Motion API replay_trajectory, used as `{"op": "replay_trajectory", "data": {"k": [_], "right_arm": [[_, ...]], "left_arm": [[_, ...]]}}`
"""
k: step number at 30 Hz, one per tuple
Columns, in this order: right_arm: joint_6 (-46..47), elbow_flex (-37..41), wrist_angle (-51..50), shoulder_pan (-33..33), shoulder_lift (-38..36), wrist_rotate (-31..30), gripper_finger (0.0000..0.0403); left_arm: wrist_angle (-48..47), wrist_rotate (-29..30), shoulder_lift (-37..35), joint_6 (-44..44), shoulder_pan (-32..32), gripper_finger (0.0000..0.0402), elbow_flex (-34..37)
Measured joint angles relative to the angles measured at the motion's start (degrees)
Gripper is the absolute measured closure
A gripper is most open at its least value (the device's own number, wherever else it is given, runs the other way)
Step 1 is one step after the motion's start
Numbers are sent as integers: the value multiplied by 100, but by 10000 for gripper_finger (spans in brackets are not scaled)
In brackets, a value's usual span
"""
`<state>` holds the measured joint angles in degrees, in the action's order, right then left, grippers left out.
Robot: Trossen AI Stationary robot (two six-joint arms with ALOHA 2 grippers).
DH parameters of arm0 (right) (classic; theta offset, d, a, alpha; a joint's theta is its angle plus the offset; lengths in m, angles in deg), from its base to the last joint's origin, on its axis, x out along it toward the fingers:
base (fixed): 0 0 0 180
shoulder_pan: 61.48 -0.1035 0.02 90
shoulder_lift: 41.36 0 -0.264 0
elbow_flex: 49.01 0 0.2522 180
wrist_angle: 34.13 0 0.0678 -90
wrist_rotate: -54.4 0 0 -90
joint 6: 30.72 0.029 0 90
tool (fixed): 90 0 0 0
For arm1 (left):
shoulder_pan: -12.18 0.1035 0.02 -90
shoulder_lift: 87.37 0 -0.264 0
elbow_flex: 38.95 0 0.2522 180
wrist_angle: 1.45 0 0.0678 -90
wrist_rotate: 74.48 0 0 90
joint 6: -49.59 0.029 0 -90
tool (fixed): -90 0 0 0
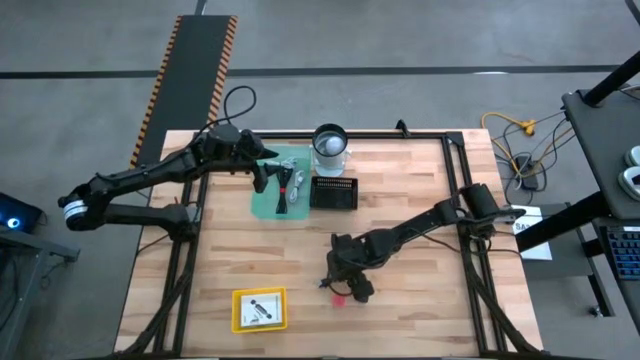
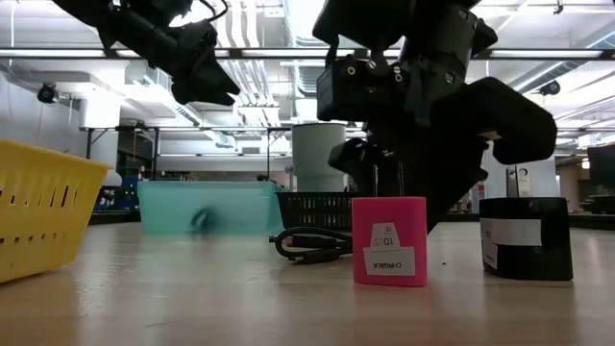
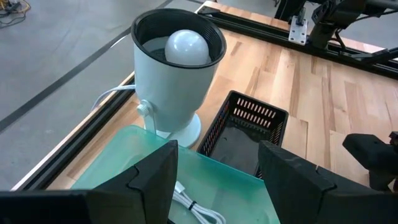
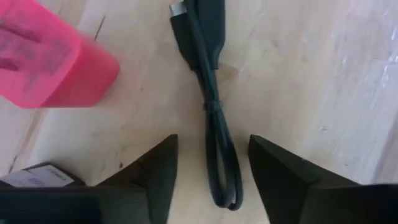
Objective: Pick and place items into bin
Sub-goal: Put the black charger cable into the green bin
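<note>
My right gripper (image 4: 212, 146) is open and points down at the table's near middle (image 1: 342, 276). Its fingers stand on either side of a thin black cable loop (image 4: 214, 118) lying flat on the wood, without closing on it. A pink block (image 4: 50, 68) and a black labelled block (image 2: 526, 238) stand beside it. My left gripper (image 3: 217, 152) is open and empty, hovering over the green tray (image 1: 268, 200) at the far left. The tray holds coiled cables (image 1: 288, 185), one of them white (image 3: 194, 206).
A yellow bin (image 1: 240, 322) with a white card (image 1: 262, 310) in it sits at the near left. A black mesh basket (image 1: 333, 192) and a white lamp-like cup (image 1: 330, 148) stand beside the green tray. Dark rails border the table on the left, right and far sides.
</note>
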<state>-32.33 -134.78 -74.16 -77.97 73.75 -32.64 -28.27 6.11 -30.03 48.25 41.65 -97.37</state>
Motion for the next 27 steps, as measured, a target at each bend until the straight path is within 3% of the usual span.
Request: {"op": "replay_trajectory", "data": {"k": [10,15,21,27], "right_arm": [[190,13,-347,-1,-113,-5,382],[901,30,-810,60,-329,-44,388],[1579,143,-1126,66,-1181,-844,390],[1825,314,308,73,-2151,-2227,390]], "left_arm": [[2,2,-2,0,2,194,0],[4,-3,-2,0,2,194,0],[11,-86,-2,-2,-8,194,0],[353,-517,-2,-534,-94,194,2]]}}
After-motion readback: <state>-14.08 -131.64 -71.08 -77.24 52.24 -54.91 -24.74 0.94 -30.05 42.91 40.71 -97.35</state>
